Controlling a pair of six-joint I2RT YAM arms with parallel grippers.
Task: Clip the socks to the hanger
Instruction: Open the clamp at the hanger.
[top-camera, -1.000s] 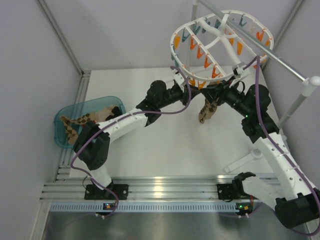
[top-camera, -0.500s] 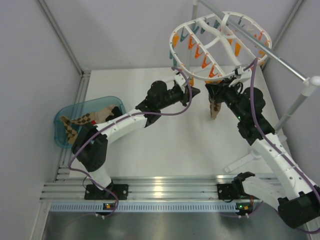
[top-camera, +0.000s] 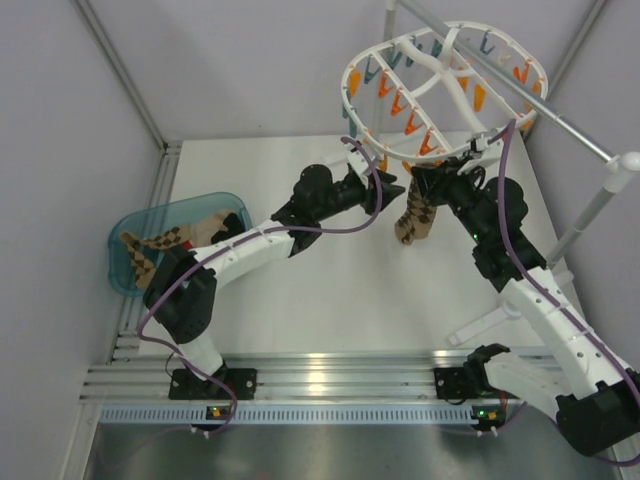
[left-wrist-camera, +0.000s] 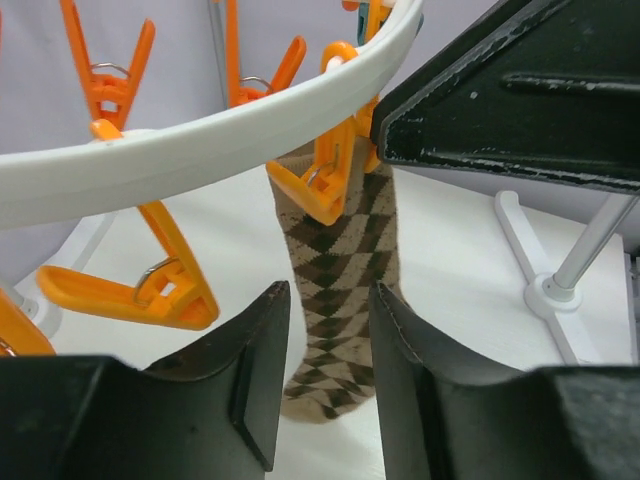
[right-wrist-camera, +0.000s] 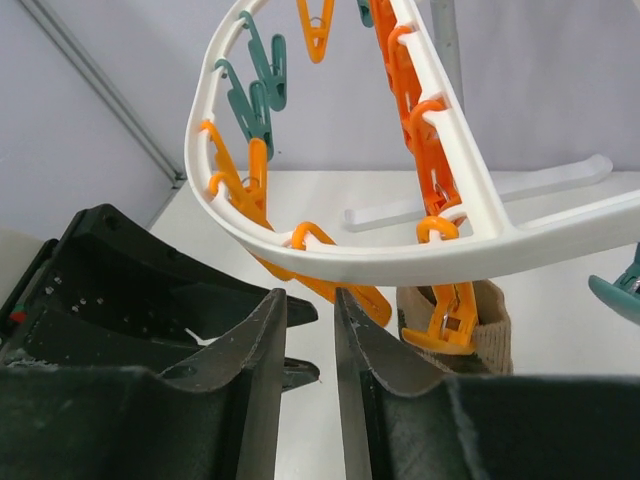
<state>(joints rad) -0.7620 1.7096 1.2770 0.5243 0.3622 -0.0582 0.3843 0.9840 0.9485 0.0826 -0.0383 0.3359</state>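
Observation:
The white oval hanger (top-camera: 349, 95) hangs at the back right, with orange and teal clips under its rim (left-wrist-camera: 200, 150). One brown argyle sock (top-camera: 413, 220) dangles from an orange clip (left-wrist-camera: 320, 190) on the near rim, free of both grippers. My left gripper (top-camera: 388, 190) sits just left of it, open, and the sock (left-wrist-camera: 340, 290) shows beyond its empty jaws (left-wrist-camera: 328, 292). My right gripper (top-camera: 425, 182) is close on the sock's right, under the rim (right-wrist-camera: 400, 262). Its jaws (right-wrist-camera: 308, 297) stand narrowly open and empty, and the clipped cuff (right-wrist-camera: 490, 320) is to their right.
A teal basket (top-camera: 125, 270) at the left edge of the table holds more argyle socks (top-camera: 150, 245). The grey rod stand (top-camera: 590, 215) rises at the right, its white foot (top-camera: 490, 325) lying on the table. An aluminium rail (top-camera: 330, 385) runs along the near edge.
The left jaws shut, then opened again. The right jaws narrowed and the sock still hangs from the clip. The hanger has swung slightly.

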